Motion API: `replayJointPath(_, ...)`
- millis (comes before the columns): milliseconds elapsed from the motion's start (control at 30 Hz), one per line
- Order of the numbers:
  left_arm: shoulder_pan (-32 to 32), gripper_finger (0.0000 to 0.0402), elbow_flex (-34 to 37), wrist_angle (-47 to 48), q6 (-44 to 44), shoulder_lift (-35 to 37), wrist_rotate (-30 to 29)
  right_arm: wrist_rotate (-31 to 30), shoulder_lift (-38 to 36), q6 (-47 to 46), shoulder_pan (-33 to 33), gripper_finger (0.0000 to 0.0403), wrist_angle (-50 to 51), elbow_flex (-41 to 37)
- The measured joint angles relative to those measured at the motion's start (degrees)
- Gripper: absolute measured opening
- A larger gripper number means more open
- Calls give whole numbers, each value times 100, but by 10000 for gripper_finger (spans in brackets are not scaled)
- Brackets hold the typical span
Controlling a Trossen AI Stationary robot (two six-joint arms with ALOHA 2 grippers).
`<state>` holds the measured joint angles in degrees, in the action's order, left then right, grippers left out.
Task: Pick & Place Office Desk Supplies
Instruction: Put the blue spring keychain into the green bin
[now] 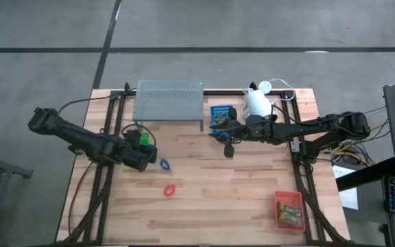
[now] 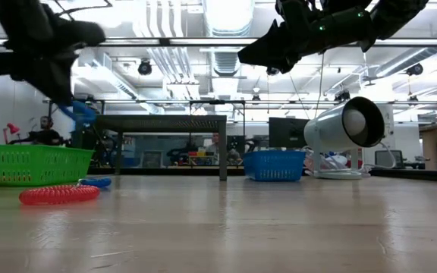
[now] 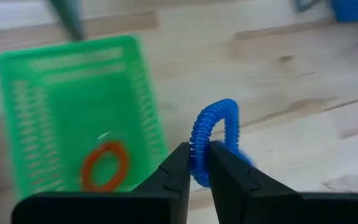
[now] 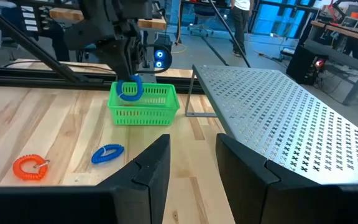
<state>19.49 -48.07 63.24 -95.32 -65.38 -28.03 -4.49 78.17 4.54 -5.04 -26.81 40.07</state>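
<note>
Blue loop (image 3: 215, 140) is clamped in the left gripper (image 3: 196, 163), just beside the green tray (image 3: 79, 112); release above it is needed next. Right gripper (image 4: 191, 155) is held apart.

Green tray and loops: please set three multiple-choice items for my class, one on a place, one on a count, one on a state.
1. Where is the blue loop that the left gripper holds?
A. On the shelf
B. In the air by the green tray
C. In the red tray

2. How many loops lie on the bare table?
A. Two
B. One
C. Four

3. How is the right gripper?
A. Shut on a box
B. Shut on a loop
C. Open and empty

Key: B, as the left gripper pinches the held blue loop next to the green tray. A, as one blue loop and one red loop lie on the table. C, as the right gripper shows spread fingers with nothing between.
</note>
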Motion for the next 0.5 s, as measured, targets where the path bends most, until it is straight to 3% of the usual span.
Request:
replayJointPath(233,9,53,0,1342,-1239,81,743,2,0,0,0,127,0,-1)
replayJointPath(500,1,53,4,1592,-1118,81,861,2,0,0,0,127,0,1)
